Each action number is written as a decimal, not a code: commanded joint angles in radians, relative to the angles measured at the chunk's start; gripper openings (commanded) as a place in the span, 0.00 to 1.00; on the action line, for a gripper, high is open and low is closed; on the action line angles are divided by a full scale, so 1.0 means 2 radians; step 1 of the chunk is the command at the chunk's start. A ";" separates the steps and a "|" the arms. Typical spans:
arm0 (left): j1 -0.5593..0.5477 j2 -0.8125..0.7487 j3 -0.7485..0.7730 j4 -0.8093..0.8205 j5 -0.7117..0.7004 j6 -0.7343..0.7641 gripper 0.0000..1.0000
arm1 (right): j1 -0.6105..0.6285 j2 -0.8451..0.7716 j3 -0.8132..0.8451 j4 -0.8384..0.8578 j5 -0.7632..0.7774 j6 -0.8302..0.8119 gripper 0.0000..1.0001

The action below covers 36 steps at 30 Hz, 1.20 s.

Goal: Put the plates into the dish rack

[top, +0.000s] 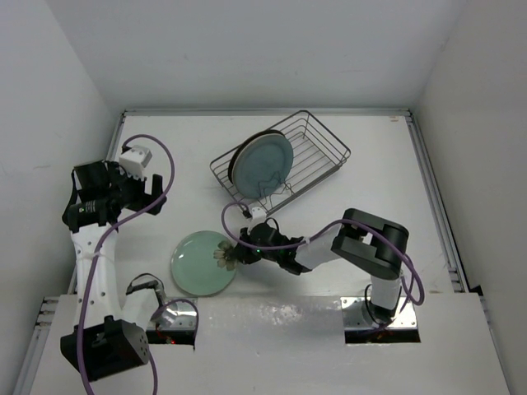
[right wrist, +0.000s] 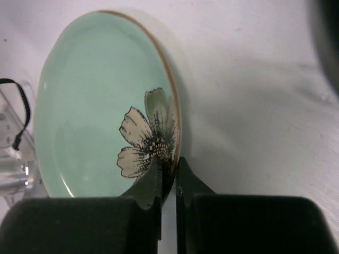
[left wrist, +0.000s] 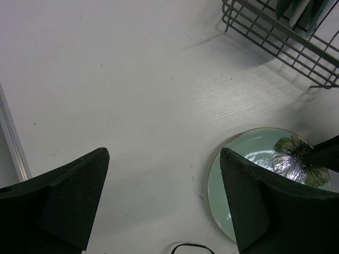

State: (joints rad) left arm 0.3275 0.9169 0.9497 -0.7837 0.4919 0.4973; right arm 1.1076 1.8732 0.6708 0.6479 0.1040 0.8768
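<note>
The right fingers (right wrist: 189, 185) are squeezed together on the rim of the green plate (right wrist: 95, 106), right by its brown flower. The green plate lies on the white bench (top: 395, 181), in front of the dish rack (top: 325, 136) and not touching it. The left fingers (left wrist: 69, 201) are wide apart and hold nothing, up over the bare bench to the plate's left. Inside the dish rack another plate (top: 262, 160) stands on its edge at the left end.

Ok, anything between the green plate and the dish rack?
Nothing visible: bare table lies between the green plate, pinched at its rim by the right hand, and the dish rack. Its left end holds standing plates.
</note>
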 commanded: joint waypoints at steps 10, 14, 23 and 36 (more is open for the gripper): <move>0.003 0.004 0.016 0.021 0.034 0.009 0.83 | 0.004 -0.071 0.069 -0.094 -0.094 -0.227 0.00; 0.003 0.009 0.021 0.023 0.045 0.007 0.83 | 0.003 -0.097 0.116 -0.190 -0.106 -0.355 0.00; 0.003 0.008 0.026 0.030 0.042 0.007 0.83 | 0.003 -0.116 0.191 -0.315 -0.123 -0.578 0.00; 0.003 0.009 0.033 0.042 0.047 0.008 0.83 | 0.003 -0.148 0.238 -0.368 -0.134 -0.680 0.00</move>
State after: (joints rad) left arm 0.3275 0.9386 0.9710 -0.7425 0.5591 0.5007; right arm 1.1099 1.6051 1.1034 -0.0879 -0.1623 -0.3916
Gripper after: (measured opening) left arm 0.830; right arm 0.031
